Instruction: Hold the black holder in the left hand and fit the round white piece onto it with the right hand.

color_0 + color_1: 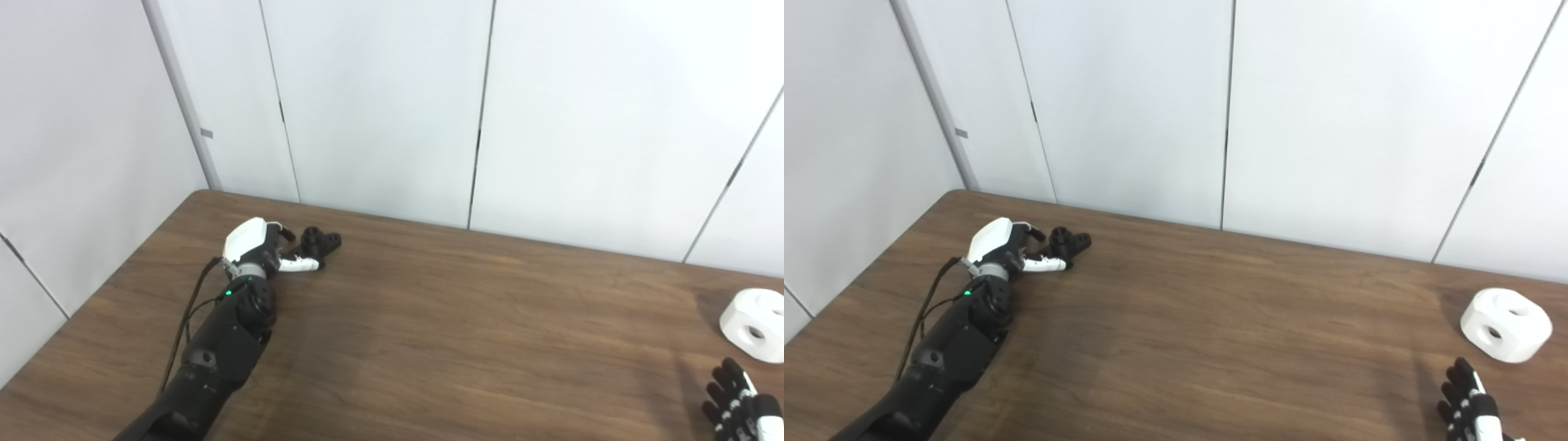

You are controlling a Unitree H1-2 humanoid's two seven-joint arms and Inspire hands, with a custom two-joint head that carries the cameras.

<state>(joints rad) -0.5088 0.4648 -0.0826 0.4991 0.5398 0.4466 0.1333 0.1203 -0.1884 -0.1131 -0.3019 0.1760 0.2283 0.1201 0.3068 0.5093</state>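
The black holder (320, 241) lies on the wooden table (441, 318) near its far left corner. My left hand (263, 245) is right beside it on its left, fingers apart, with the white thumb (300, 264) lying just in front of the holder. I cannot tell whether the fingers touch it. The round white piece (1505, 324), with round holes in its top and side, sits on the table at the far right. My right hand (1470, 407) is low at the bottom right, fingers spread and empty, a little in front of the white piece.
White wall panels (380, 104) stand close behind the table's far edge and along its left side. The wide brown tabletop stretches between the two hands.
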